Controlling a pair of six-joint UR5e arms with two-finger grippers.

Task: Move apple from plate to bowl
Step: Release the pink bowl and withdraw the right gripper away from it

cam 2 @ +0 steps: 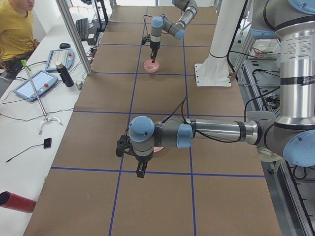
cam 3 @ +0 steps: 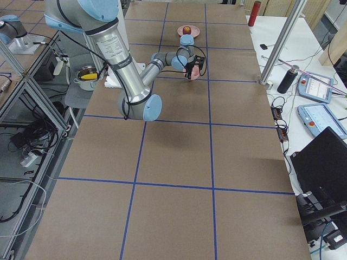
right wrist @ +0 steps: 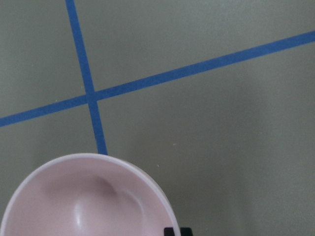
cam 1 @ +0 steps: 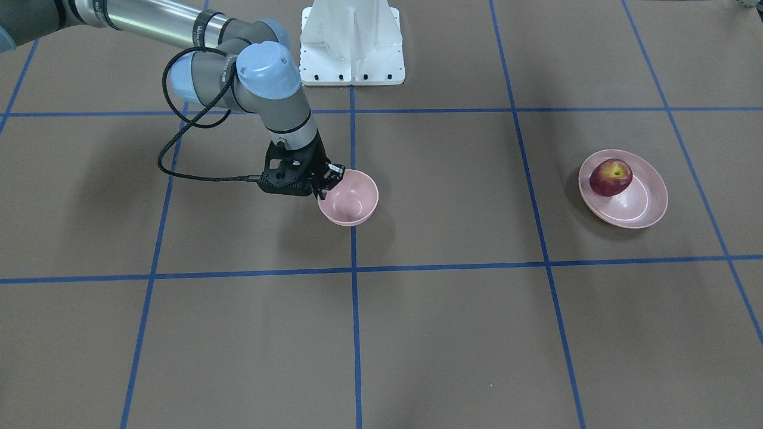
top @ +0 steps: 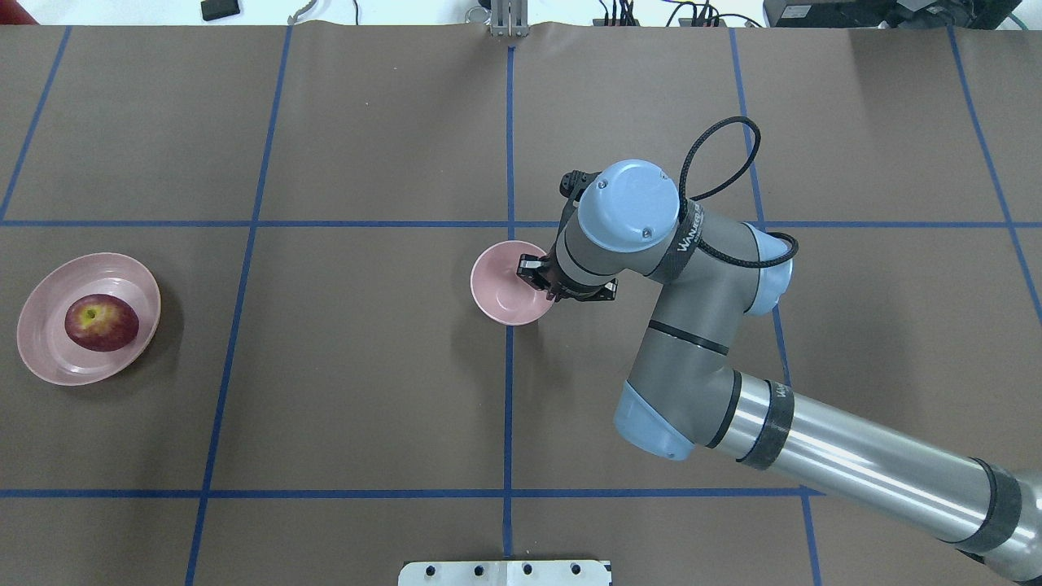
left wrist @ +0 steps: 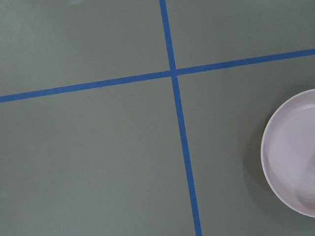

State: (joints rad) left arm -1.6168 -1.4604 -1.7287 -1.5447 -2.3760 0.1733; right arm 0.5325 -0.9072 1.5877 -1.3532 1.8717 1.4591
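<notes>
The dark-red apple [cam 1: 610,176] [top: 102,322] lies on the wide pink plate [cam 1: 647,205] [top: 41,342], on the robot's left side of the table. The small deep pink bowl [cam 1: 351,202] [top: 501,289] sits at the table's middle, on a blue line. My right gripper [cam 1: 328,181] [top: 542,281] points down and is shut on the bowl's rim, one finger inside and one outside. The bowl's inside is bare in the right wrist view [right wrist: 83,201]. My left gripper [cam 2: 140,171] shows only in the exterior left view, so I cannot tell whether it is open or shut. The left wrist view catches the plate's edge [left wrist: 290,152].
The white robot pedestal [cam 1: 351,44] stands at the table's robot side. Blue tape lines [top: 509,407] grid the brown table. A black cable [cam 1: 179,161] loops off the right wrist. An operator [cam 2: 15,29] and tablets are beside the table's far edge.
</notes>
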